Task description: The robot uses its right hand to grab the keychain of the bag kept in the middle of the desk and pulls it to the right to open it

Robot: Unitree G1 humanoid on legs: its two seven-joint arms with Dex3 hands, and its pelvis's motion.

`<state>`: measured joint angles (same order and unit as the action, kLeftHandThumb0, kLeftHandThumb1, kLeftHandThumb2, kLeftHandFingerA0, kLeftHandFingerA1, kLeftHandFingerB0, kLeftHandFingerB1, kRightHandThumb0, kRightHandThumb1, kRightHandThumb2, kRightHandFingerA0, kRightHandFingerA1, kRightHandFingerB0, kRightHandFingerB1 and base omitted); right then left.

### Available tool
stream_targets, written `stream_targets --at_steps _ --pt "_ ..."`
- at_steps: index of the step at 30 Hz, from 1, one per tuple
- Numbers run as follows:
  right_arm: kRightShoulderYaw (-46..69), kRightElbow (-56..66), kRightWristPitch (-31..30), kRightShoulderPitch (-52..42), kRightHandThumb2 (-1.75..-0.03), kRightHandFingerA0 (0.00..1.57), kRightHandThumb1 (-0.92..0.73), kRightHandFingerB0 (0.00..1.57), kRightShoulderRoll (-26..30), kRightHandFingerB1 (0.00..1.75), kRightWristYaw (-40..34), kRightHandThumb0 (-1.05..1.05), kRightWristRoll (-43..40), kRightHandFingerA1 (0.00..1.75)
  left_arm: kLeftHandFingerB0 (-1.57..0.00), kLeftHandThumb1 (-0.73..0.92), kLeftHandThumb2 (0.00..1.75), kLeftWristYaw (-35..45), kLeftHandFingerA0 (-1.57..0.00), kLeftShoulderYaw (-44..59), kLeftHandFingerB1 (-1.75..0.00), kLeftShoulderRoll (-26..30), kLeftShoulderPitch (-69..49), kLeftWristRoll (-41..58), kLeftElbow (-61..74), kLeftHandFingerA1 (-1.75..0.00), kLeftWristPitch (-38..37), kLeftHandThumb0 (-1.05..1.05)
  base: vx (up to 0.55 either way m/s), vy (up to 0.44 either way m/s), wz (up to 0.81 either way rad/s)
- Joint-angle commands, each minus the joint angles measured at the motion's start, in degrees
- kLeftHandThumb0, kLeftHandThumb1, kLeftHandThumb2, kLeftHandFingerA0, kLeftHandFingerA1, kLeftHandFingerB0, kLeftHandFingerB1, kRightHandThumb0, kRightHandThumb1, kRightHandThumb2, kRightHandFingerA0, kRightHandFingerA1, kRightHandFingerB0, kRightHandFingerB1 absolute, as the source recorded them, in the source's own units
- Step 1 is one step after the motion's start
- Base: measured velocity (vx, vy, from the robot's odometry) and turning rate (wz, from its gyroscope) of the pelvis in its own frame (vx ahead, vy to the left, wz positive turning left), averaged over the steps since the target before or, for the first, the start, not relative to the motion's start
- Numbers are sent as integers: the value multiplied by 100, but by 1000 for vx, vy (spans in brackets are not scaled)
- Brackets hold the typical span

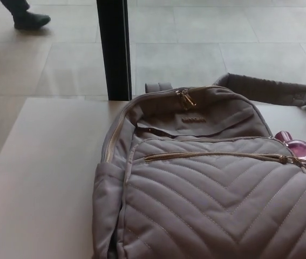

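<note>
A grey quilted backpack [212, 199] lies flat on the pale desk [39, 178], top end away from me. Its front pocket zipper [212, 156] runs as a thin gold line across the bag. The slider [291, 159] sits at the right end of that line. A metal keychain hangs from it, and a pink round thing rests against the bag's right edge. A second gold zipper pull [185, 99] lies at the top of the bag. Neither of my hands shows in this view.
A black pillar [114, 48] stands behind the desk's far edge. The bag's grey shoulder strap [266, 89] lies stretched toward the back right. A person's dark shoe [28, 19] is on the tiled floor at the upper left.
</note>
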<state>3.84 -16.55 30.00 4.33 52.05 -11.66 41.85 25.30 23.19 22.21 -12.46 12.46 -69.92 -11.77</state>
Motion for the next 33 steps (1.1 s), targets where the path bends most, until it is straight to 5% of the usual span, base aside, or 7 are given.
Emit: stream_targets --at_steps 1,2,3,7,22,25,33 --pt "249 153 -454 -212 -72 88 -65 68 13 82 292 -17 -325 166 -30 92 75 16 -44 2 -36 99 -12 12 -71 -46 88 -84 0 0 0" --pt "291 265 -556 -240 -62 86 -66 53 22 54 407 -27 -359 148 -29 92 76 15 -44 -4 -37 97 -21 2 -77 -47 53 -84 0 0 0" --pt "392 435 -688 -343 -60 62 -66 20 64 30 563 -65 -404 54 -28 92 76 48 -42 -23 -36 104 -45 -15 -63 -45 7 -84 0 0 0" --pt "787 991 -1243 -700 -105 0 -59 0 90 0 1266 -100 -730 33 -29 92 76 27 -42 -51 -38 119 -47 -46 -105 -44 -27 -87 0 0 0" --pt "2917 238 -1816 -1958 -79 0 -76 0 -526 0 2210 -105 -2927 0 -28 92 73 67 -44 -14 -35 93 4 3 -188 -45 71 -84 0 0 0" --pt "3330 -852 -2207 -1856 -114 0 -69 0 -817 13 1906 -105 -3116 31 -28 92 75 33 -43 -23 -35 80 27 2 -129 -46 57 -82 0 0 0" --pt "4263 -3661 -2217 -1489 -98 3 -61 12 -1517 9 1016 -86 -3822 58 -30 92 73 -24 -42 -58 -37 54 68 -19 -62 -46 121 -86 0 0 0"
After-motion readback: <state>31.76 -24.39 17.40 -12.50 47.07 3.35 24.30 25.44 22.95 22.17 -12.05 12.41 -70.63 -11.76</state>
